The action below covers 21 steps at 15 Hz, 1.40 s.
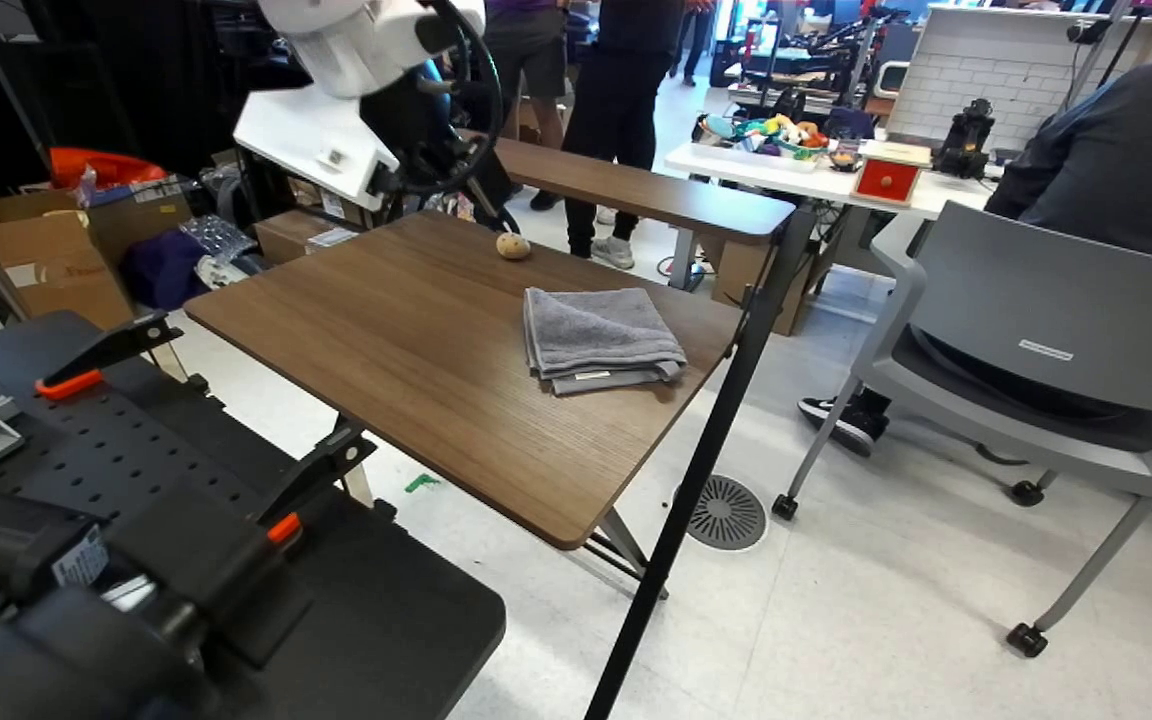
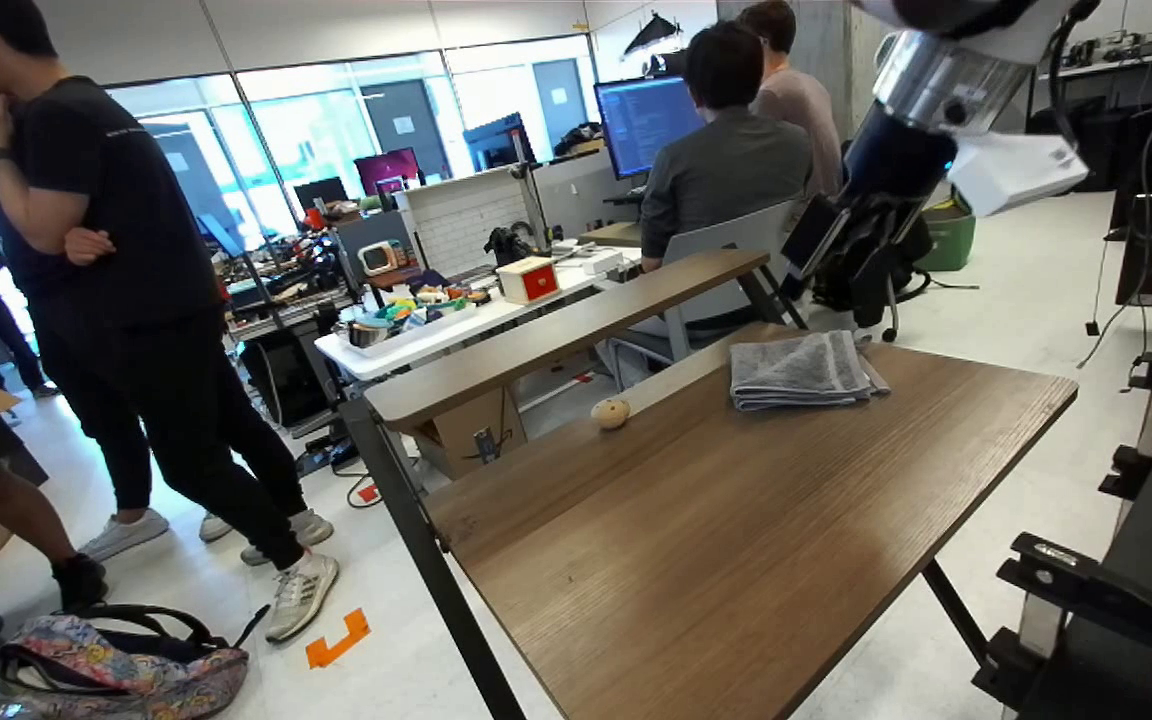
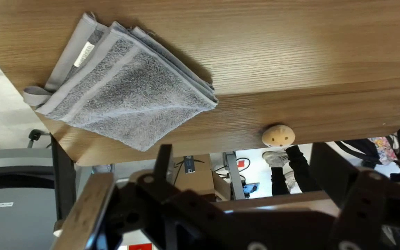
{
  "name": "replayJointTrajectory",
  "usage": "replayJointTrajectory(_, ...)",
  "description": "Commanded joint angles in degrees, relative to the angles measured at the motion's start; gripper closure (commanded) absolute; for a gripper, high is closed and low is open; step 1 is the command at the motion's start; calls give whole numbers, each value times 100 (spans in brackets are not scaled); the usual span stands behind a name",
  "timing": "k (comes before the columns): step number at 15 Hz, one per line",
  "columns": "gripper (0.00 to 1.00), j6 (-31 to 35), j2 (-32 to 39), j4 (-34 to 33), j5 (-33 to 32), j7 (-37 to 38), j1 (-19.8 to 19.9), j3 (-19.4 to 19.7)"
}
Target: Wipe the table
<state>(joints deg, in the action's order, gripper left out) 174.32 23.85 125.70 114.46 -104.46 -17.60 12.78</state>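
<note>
Nearest, my claw (image 3: 243, 147) is gaping empty above the brown tabletop (image 3: 273, 45), which is bearing a folded gray towel (image 3: 134, 90) near one end. I'm expecting it soft, light, floppy; I'm favoring its layered edge for pinching.

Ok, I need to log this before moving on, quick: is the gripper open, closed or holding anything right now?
Gripper: open, holding nothing; the folded gray towel lies on the table.

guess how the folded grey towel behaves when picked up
Probably floppy: the grey towel looks like soft, rumpled cloth. It may unfold if only the top layer is pinched, since several layers show at its edge.
</note>
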Motion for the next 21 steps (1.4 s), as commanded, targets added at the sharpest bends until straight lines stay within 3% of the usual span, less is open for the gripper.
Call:
replayJointTrajectory(1,0,-351,1341,-1264,1355,-962,-278,453)
replayJointTrajectory(2,0,-227,675,-617,794,-566,-90,173)
replayJointTrajectory(4,0,-262,993,-807,859,-617,-100,196)
replayJointTrajectory(8,0,-399,768,-656,846,-682,-66,208)
replayJointTrajectory(11,0,331,622,-23,-823,-51,142,-109)
replayJointTrajectory(15,0,113,498,704,-2825,273,514,-199)
replayJointTrajectory(16,0,-72,478,873,-3293,388,270,144)
replayJointTrajectory(18,0,-137,460,1131,-4249,633,39,478)
replayJointTrajectory(19,0,3,724,756,-3590,420,297,184)
replayJointTrajectory(21,0,-25,687,928,-4017,526,203,350)
